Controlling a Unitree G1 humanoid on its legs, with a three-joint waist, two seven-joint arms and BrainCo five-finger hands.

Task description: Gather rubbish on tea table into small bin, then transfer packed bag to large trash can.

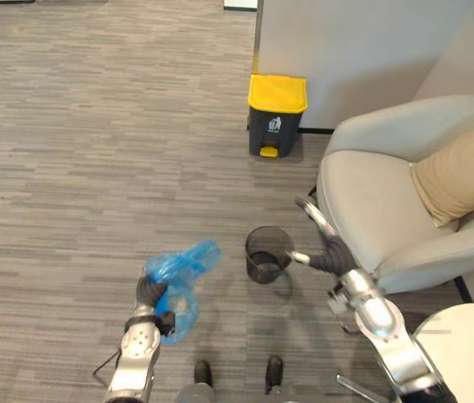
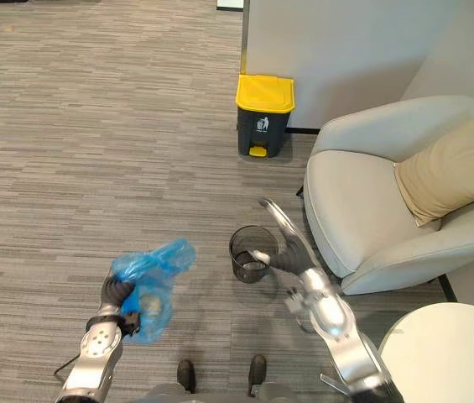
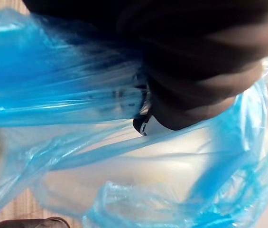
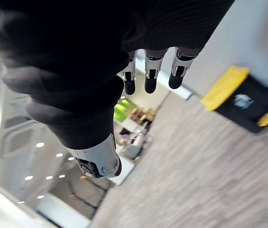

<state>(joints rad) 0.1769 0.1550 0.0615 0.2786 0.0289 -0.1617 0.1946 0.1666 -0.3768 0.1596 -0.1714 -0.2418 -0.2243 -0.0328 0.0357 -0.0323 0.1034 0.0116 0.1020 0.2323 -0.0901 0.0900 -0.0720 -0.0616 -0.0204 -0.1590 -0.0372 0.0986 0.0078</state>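
Blue plastic rubbish bag [image 1: 181,275] is hanging in the air above the grey carpet floor [image 1: 77,168], gathered at its upper part in the robot's left hand [image 1: 150,290], whose fingers are clenching round the film. In the left wrist view the crumpled blue film [image 3: 53,95] is wrapping close about the hand's dark cover, and something pale is showing through the bag's lower part. The bag is sitting to the left of the small black mesh bin [image 1: 268,253], apart from it, and well apart from the large trash can [image 1: 276,113] with the yellow lid, which is standing upright against the white wall farther off.

The right hand [image 2: 290,250] is hovering just beside the small bin, on its right, with its fingers [image 4: 146,76] stretched out and released, grasping nothing. To the right, a pale armchair [image 1: 371,210] is carrying a tan cushion [image 1: 459,172], and a white round tea table [image 1: 471,344] is showing at the lower right corner.
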